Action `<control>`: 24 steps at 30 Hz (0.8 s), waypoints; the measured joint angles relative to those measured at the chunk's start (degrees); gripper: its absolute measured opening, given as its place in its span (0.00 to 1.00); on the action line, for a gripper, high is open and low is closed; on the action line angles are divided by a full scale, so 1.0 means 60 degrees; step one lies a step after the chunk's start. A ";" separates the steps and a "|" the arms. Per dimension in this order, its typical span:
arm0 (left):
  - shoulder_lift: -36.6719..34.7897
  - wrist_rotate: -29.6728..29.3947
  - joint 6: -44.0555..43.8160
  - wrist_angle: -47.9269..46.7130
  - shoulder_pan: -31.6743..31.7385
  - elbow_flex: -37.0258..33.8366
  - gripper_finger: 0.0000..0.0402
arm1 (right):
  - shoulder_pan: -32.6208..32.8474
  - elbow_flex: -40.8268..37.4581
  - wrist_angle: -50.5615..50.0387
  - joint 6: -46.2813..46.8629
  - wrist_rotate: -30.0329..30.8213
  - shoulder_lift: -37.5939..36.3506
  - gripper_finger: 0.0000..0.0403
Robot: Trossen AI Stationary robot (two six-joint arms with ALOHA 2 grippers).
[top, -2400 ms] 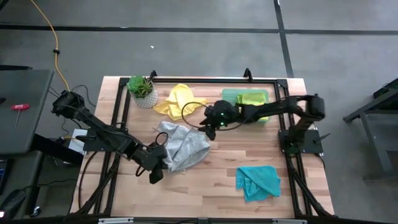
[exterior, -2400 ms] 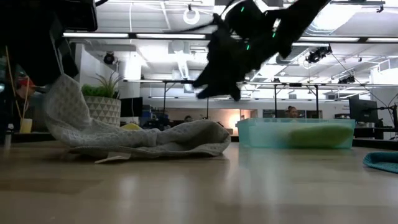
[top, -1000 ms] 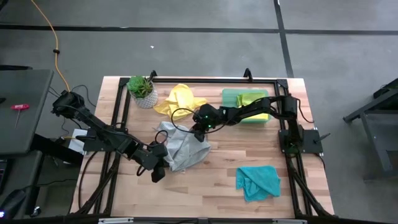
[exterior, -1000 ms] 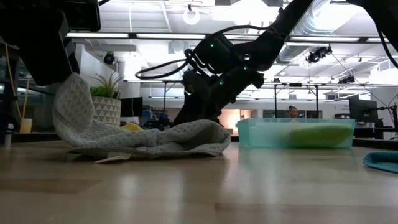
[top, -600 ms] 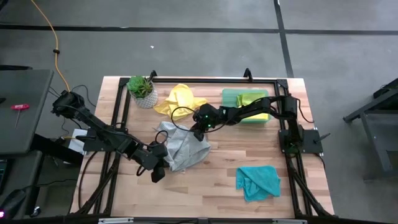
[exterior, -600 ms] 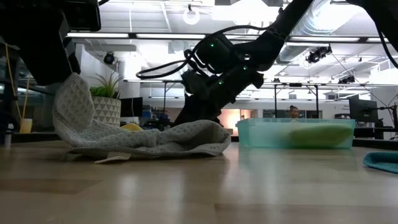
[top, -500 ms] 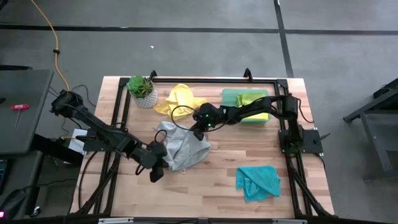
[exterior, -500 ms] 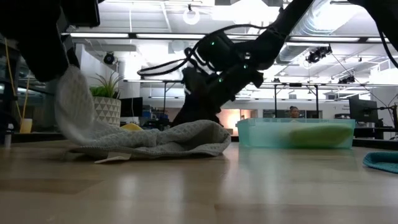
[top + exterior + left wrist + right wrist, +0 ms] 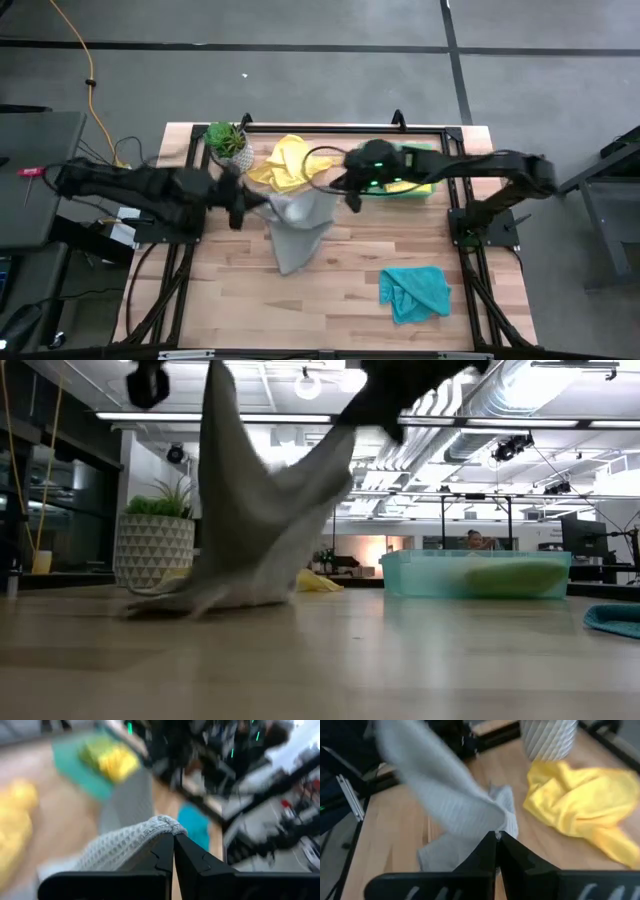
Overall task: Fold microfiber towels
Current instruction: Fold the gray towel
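Wooden worktop, centre of the overhead frame: a soft grey waffle-weave microfiber towel hangs limp between the left gripper and right gripper, fingers of each pinched shut on an upper corner. Light and floppy, it looks best held by corners.

bare table is lying open near the front, while the grey towel, potted plant, yellow towel and tray are crowding the back.

light: bright, cast from overhead ceiling strips
blur: heavy motion smear in both wrist views
shadows: soft
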 joint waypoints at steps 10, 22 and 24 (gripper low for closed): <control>0.0891 0.1259 0.3316 -0.1556 0.3220 0.3009 0.00 | -0.0067 0.0000 -0.1009 0.0304 0.2319 -0.2966 0.00; 0.2020 0.2546 0.5436 -0.6071 0.3381 0.5430 0.00 | 0.1123 0.0000 -0.1884 0.1153 0.2191 -0.3776 0.00; 0.1992 0.2519 0.5037 -0.6921 0.2687 0.5436 0.00 | 0.1728 0.0000 -0.2322 0.1608 0.2268 -0.3778 0.00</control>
